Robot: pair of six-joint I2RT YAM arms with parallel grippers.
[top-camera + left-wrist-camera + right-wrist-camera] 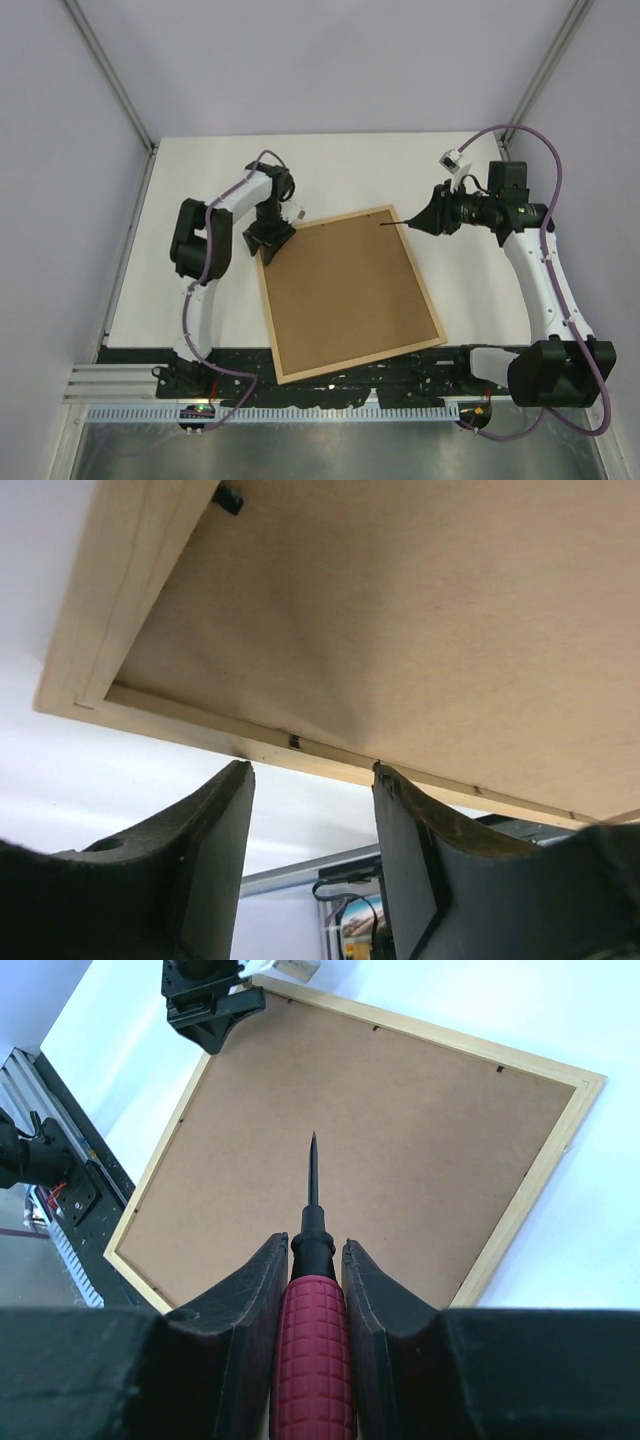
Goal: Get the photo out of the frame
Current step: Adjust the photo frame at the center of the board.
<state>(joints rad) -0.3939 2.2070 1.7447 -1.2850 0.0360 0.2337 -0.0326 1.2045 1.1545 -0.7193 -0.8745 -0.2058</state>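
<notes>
The left pincer (312,772) stands open at the frame (350,295) corner. The right pincer (315,1253) grips a red-handled pointed tool (312,1360).

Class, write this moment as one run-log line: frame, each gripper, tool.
frame: lying back up, backing panel fitted | left gripper: open at far-left corner | right gripper: shut on screwdriver, tip over panel
</notes>
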